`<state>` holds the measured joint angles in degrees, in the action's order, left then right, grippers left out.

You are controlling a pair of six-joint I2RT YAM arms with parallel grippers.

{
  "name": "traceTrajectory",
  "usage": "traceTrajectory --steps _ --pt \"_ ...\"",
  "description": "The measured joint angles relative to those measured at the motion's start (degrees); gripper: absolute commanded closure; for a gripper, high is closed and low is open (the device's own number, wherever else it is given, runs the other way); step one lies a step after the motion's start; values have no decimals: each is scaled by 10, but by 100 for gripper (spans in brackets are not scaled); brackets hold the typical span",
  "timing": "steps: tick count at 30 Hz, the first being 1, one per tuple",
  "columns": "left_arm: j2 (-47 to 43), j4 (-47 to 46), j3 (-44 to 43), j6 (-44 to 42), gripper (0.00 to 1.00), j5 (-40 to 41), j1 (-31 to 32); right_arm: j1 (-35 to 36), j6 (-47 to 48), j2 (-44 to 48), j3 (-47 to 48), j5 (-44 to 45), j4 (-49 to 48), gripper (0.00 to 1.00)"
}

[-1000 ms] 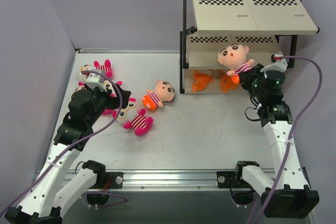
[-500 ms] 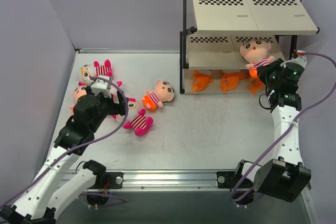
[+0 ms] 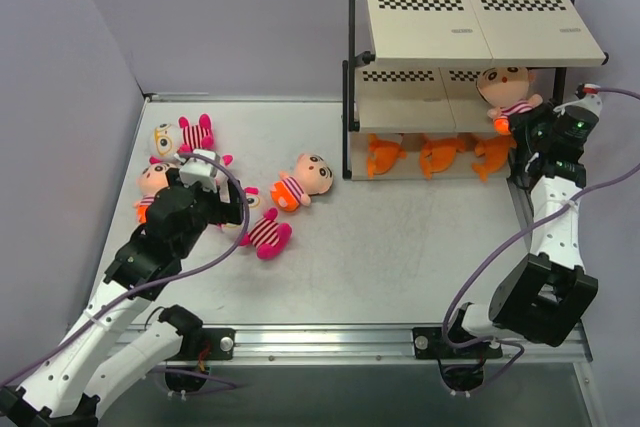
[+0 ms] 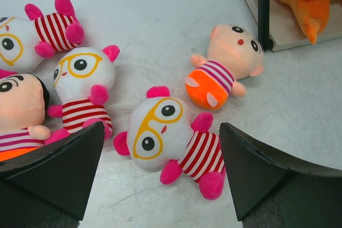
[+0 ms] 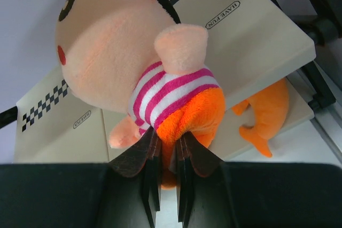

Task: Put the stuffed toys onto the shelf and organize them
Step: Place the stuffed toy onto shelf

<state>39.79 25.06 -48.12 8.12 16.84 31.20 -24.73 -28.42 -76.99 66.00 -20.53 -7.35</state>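
Left gripper [image 4: 162,126], jaws spread wide, hovers over the loose pile at 10 o'clock on the table [image 3: 400,247]. A glasses toy [image 4: 160,140] lies face up right between my fingers, with a doll [image 4: 224,68] at its 2 o'clock. Two more glasses toys [image 4: 80,81] and another doll [image 4: 21,110] lie at its 9 to 10 o'clock.

Farther out, at 2 o'clock, my right gripper [image 5: 166,145] is pinched tight on the orange seat of a third doll [image 5: 133,52]. It holds the toy head-up at the right end of the shelf [image 3: 480,32], level with the middle tier. Whether it touches the board I cannot tell. Beyond and below it, three sharks [image 3: 440,155] lie in a row on the bottom tier.

These toys look light and soft. The plush squashes flat between the fingers, so a grip on a limb would likely slip or let the big head swing. I judge the striped torso or, as here, the seat the best hold. The head is the bulky part and should lead into the tier. Nothing looks fragile; the risk is catching on the shelf or knocking a shark.
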Motion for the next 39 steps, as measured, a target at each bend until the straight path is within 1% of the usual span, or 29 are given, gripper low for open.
traceTrajectory --steps 5,13,16,19,20,22,30,31,32,34,36,37,39 --pt "12 0 4 -4 3 9 8 -4 0 -35 12 -14 -28 86" --pt "34 1 9 -12 3 12 14 -24 0 -73 45 -25 -44 81" --pt "38 0 9 -13 3 13 14 -31 0 -87 60 -26 -44 77" --pt "43 0 9 -14 3 14 14 -36 1 -101 76 -29 -44 69" --pt "45 1 9 -14 3 14 15 -37 1 -106 80 -29 -44 64" --pt "48 0 9 -14 3 14 16 -37 2 -114 85 -30 -45 59" --pt "53 0 9 -15 3 14 17 -38 2 -133 91 -30 -48 53" --pt "54 0 9 -16 3 14 17 -38 1 -134 91 -30 -52 48" --pt "54 0 9 -16 3 14 17 -38 -3 -135 91 -30 -55 45" --pt "55 0 9 -16 3 14 17 -38 -8 -136 90 -30 -62 42" --pt "56 0 9 -16 3 14 17 -38 -17 -136 89 -30 -71 42" --pt "56 0 9 -16 3 14 17 -38 -21 -136 88 -29 -78 37" --pt "56 0 9 -16 3 14 17 -38 -31 -136 84 -28 -88 36"
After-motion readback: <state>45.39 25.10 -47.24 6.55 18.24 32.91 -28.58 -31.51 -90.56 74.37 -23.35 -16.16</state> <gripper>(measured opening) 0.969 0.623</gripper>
